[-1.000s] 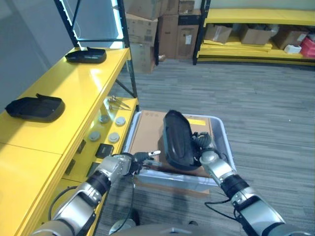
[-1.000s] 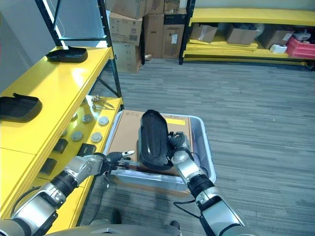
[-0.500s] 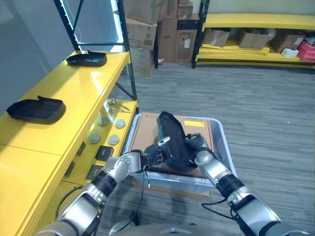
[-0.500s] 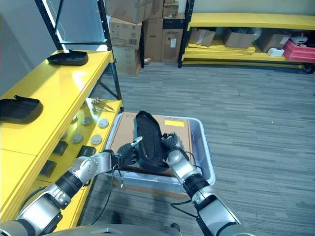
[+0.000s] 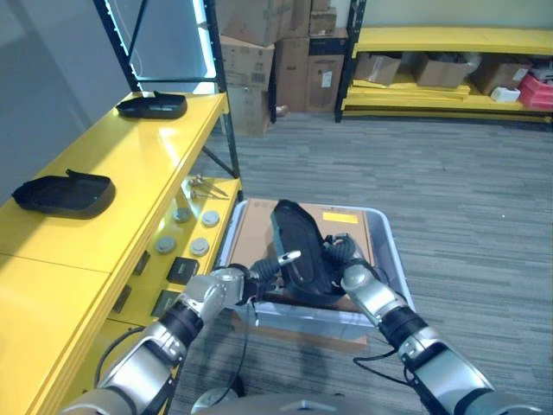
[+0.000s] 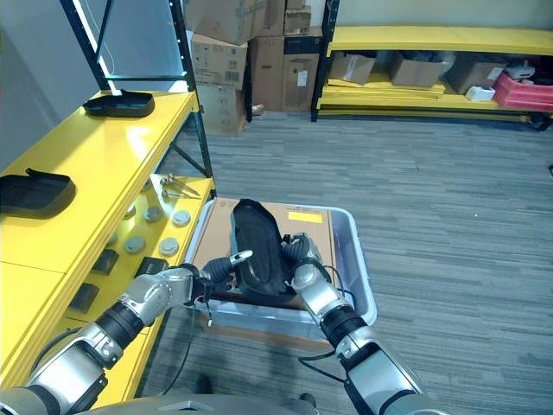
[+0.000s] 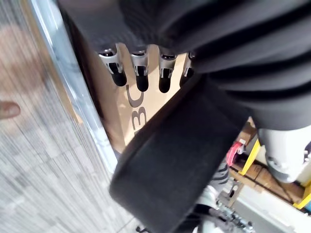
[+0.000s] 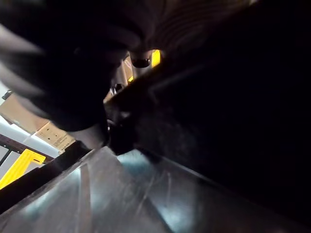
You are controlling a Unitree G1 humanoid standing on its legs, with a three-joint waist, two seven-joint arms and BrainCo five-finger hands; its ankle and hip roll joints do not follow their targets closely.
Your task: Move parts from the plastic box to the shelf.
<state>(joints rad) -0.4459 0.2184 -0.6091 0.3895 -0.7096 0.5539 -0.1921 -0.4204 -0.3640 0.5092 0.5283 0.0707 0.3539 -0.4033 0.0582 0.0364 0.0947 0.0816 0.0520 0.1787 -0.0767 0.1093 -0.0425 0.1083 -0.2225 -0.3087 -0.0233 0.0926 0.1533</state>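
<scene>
A long black moulded part point(image 5: 298, 251) stands on end over the pale plastic box point(image 5: 394, 259), above the cardboard point(image 5: 255, 229) lying inside it. My right hand point(image 5: 354, 275) has its fingers curled round the part's right edge. At the part's left edge is my left hand point(image 5: 226, 284), thumb across the front face. In the left wrist view its fingers point(image 7: 141, 73) reach past the part point(image 7: 180, 160). The part's dark surface point(image 8: 233, 121) lies close in the right wrist view. To the left runs the yellow shelf point(image 5: 130, 173).
Two black parts point(image 5: 62, 192) point(image 5: 153, 105) lie on the shelf top. The lower shelf level holds round discs point(image 5: 186, 229) and small black pieces point(image 5: 181, 268). Stacked cardboard boxes point(image 5: 276, 52) and a yellow rack point(image 5: 449, 78) stand at the back across grey floor.
My left hand has moved right from the box's front left corner onto the part, thumb over its face. The part has shifted slightly left in my right hand.
</scene>
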